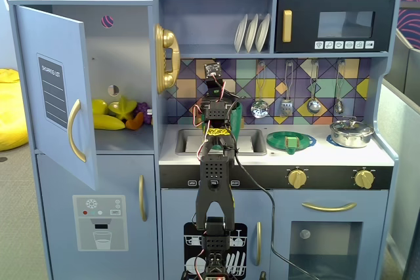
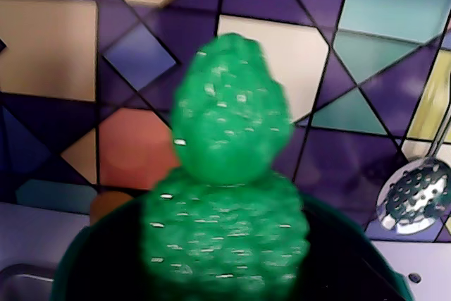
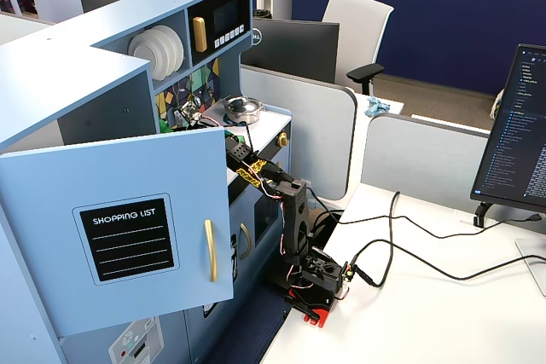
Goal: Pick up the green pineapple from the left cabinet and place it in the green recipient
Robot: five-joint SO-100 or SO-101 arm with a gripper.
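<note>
Left cabinet [image 1: 98, 83]: door swung open, yellow banana [image 1: 108, 121] and star fruit [image 1: 123, 107] on its shelf. My arm [image 1: 215, 175]: raised before the sink [image 1: 197, 141]. Flat green dish [image 1: 289, 141]: on the surface beside it.

Black arm [image 1: 215, 181], yellow band, loose cables

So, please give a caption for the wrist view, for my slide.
Green pineapple poised over the dark-green recipient's rim, before the tiled backsplash.
</note>
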